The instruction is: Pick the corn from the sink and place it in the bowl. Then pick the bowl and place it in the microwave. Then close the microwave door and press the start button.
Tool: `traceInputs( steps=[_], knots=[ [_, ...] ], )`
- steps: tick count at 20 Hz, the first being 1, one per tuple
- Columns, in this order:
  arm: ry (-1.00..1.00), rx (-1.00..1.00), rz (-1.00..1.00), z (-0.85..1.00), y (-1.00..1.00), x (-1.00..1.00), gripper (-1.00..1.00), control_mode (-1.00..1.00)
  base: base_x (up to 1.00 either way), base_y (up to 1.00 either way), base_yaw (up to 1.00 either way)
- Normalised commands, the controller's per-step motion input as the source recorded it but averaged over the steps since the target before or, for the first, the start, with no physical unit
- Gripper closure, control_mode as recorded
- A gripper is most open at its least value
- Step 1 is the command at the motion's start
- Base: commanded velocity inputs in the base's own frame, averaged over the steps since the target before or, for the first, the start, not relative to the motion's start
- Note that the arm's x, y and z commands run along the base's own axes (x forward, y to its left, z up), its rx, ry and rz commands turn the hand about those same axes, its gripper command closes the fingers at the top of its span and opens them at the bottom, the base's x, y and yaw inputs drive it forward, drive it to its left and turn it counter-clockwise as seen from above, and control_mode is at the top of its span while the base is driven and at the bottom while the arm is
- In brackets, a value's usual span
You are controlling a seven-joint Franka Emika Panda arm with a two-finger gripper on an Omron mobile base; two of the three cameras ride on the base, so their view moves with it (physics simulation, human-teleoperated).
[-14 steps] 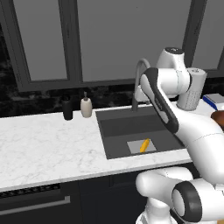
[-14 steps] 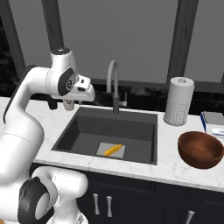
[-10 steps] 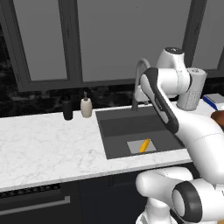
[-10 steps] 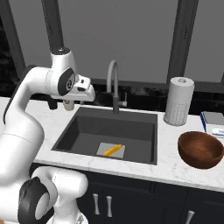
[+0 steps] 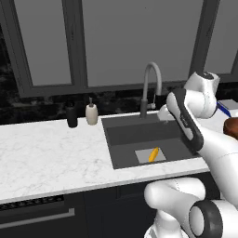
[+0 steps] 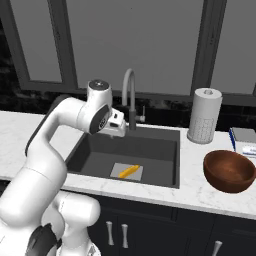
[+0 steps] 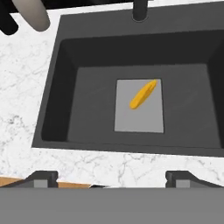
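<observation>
I'm on the first step, fetching the corn (image 7: 143, 94), a slim, smooth yellow-orange cob lying askew on the pale square patch in the dark matte sink (image 7: 57, 105). My gripper (image 7: 111, 178) hangs above the basin, jaws wide and empty. Next I judge it needs a descent with the fingers straddling the cob; the glossy round wooden bowl (image 6: 230, 170) waits on the marbled counter (image 5: 51, 158).

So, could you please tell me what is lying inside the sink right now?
The sink holds only the corn, lying at a slant on the light grey square patch. The floor directly under the cob is hidden.
</observation>
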Motion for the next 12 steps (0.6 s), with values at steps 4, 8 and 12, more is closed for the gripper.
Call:
traceInputs(
  steps=[4, 8, 12],
  knots=[
    [0.13, 0.10, -0.05, -0.40, -0.45, 0.09, -1.00, -1.00, 0.00, 0.00, 0.00],
    [0.17, 0.02, -0.08, -0.14, -0.14, 0.24, -1.00, -1.00, 0.00, 0.00, 0.00],
    [0.17, 0.05, -0.09, -0.30, -0.18, 0.31, -1.00, -1.00, 0.00, 0.00, 0.00]
  ],
)
